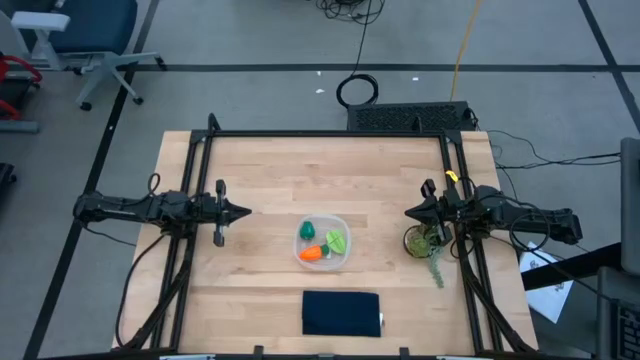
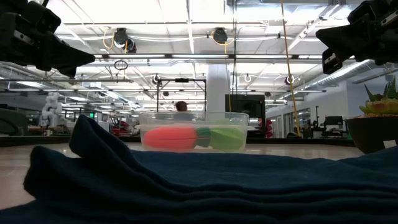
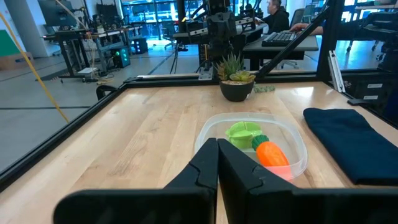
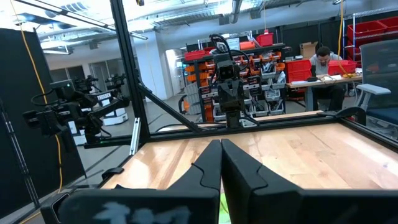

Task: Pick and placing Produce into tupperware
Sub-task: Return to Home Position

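Note:
The clear tupperware (image 1: 322, 242) stands near the table's middle, its base on the wood. Inside it lie the orange carrot (image 1: 311, 254), the light yellow-green leafy piece (image 1: 335, 240) and the dark green round piece (image 1: 307, 229). The left wrist view shows the tupperware (image 3: 292, 140) with the carrot (image 3: 272, 154) and the leafy piece (image 3: 242, 132) in it. My left gripper (image 1: 246, 211) is shut, raised above the table at its left side, pointing toward the tupperware. My right gripper (image 1: 408, 212) is shut, raised at the right side, pointing toward the table's left.
A dark navy folded cloth (image 1: 341, 313) lies near the front edge. A small spiky potted plant (image 1: 422, 241) stands at the right, just below my right gripper. A black frame (image 1: 330, 133) runs round the table's far and side edges. People sit at desks beyond the table.

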Controlling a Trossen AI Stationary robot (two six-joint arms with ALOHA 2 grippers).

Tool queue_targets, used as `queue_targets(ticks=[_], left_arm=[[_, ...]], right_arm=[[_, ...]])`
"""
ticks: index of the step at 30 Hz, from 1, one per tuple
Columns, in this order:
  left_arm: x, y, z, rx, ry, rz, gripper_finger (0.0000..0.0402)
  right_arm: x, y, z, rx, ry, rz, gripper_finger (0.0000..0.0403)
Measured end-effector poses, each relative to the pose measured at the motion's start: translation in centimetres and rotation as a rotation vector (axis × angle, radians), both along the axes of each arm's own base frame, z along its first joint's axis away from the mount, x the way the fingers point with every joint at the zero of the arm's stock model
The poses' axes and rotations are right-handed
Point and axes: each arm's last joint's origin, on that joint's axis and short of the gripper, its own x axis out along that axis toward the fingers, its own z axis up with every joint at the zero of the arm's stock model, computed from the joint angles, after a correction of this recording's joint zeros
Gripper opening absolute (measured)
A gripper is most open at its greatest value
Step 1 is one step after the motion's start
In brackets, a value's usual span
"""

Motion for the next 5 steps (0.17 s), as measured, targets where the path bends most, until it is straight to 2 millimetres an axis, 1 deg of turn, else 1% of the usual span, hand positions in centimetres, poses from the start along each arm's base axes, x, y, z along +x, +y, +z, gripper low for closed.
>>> queue_targets(ticks=[5], left_arm=[[0.00, 0.00, 0.00, 0.000, 0.000, 0.000, 0.0010]], right_arm=[[0.00, 0.00, 0.00, 0.000, 0.000, 0.000, 0.0000]])
